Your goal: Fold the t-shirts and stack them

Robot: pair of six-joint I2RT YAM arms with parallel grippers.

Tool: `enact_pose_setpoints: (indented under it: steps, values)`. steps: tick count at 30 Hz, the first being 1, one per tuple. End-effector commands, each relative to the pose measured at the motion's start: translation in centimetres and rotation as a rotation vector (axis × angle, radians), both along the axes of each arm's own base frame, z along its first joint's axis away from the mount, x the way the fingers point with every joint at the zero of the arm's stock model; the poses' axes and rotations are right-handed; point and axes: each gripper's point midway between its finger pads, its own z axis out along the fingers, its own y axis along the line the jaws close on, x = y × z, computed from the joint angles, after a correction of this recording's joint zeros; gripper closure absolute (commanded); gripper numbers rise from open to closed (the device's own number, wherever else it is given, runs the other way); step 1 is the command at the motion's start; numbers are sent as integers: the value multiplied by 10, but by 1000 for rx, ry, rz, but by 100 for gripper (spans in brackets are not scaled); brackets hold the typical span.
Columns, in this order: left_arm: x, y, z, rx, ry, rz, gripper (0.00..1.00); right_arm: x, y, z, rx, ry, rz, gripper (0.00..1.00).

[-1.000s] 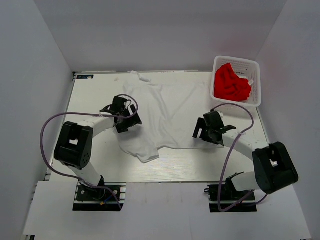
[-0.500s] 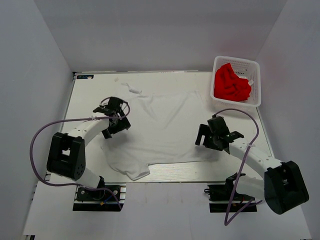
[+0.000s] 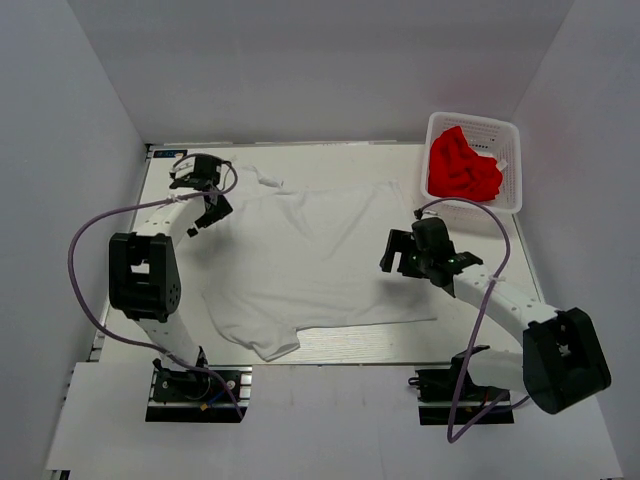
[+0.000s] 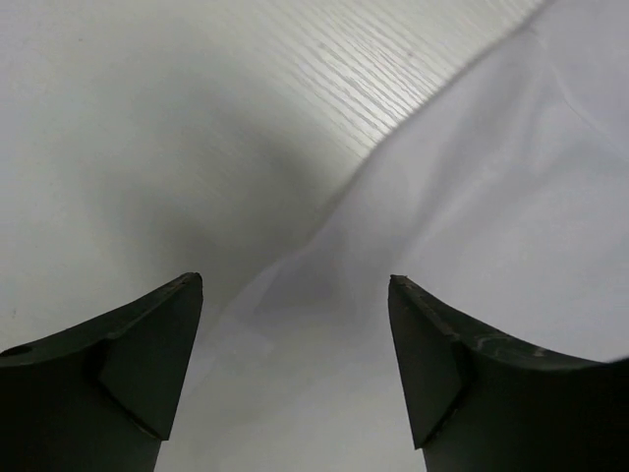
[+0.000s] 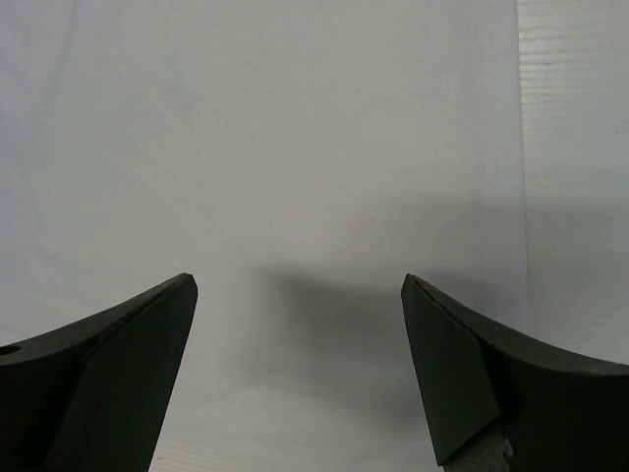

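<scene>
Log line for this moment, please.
left gripper: open, above white t-shirt far-left edge | right gripper: open, above its right side | red t-shirt: in basket | fold: not started

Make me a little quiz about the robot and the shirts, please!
1. True or false: the red t-shirt lies in the basket.
2. Pick one. Where is the white t-shirt?
A. Spread out on the table
B. Folded inside the basket
C. Hanging in the air from an arm
3. Fill in the missing word: the left end effector and the right end effector both have jaws that stand ____, with nothing held.

Key:
1. True
2. A
3. open
</scene>
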Motion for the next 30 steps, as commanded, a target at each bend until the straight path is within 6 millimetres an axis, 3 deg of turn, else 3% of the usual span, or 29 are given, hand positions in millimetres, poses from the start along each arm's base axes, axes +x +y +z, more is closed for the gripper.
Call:
enact_pose_setpoints:
  steps: [1,5,11,15,16,20,22,23,25,26,30]
  values:
    - [12,7,1,-17,-34,-41,16,17,6,11,1,-35,3,10]
    - [9,3,-33,-47,40,-78,30,21,7,6,-18,-13,8,10]
    - [10,-10,-83,-148,118,-120,39,23,9,-5,-40,14,31,10]
    - [9,-10,-93,-148,166,-117,52,23,9,-7,-37,22,25,10]
    - [6,-8,-94,-140,175,-101,62,23,9,-7,-34,20,23,10]
    - [12,3,-73,-39,166,-73,88,25,11,-6,-21,14,22,10]
    - [5,8,-59,4,191,-32,100,26,12,-5,-21,9,29,10]
    - [11,11,-39,18,152,-16,100,26,12,-5,-21,9,29,10]
    - [2,11,-27,40,162,1,100,25,15,-4,-14,6,39,10]
    - [7,6,-12,44,116,1,100,26,16,-4,-10,3,44,10]
    - [11,-25,-2,25,94,-72,100,26,17,-6,-1,5,51,10]
